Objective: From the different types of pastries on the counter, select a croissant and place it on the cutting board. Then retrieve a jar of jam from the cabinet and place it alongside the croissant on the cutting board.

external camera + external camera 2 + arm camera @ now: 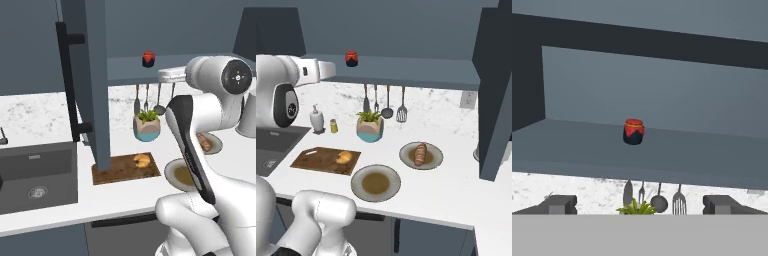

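Jar of jam [633, 131] upright on the open cabinet [95, 85] shelf, dark body and red top, standing alone left of the shelf's middle; also seen as a small red-capped dot in the left base view [148, 59] and the right base view [351, 58]. Gripper [640, 205] spread wide and empty in the hand view, finger tips [559, 204] far apart at the bottom edge, aimed at the jar but well short of it, nothing between the jaws. Cabinet door swung open toward the room, long black bar handle [69, 82] on its face. Croissant [141, 160] lying on the cutting board [120, 172], toward the board's right end in both base views [344, 156]. Cutting board flat on the white marbled counter [456, 190], just right of the dark sink [37, 175]. Darker brown pastry [420, 154] resting on a tan plate [432, 161]; a second tan plate [375, 183] beside it, nearer the counter's front edge. Potted plant [370, 126] behind the board, beneath a row of hanging utensils [384, 102]. Soap dispenser [316, 119] and a small yellow shaker [334, 126] by the sink.
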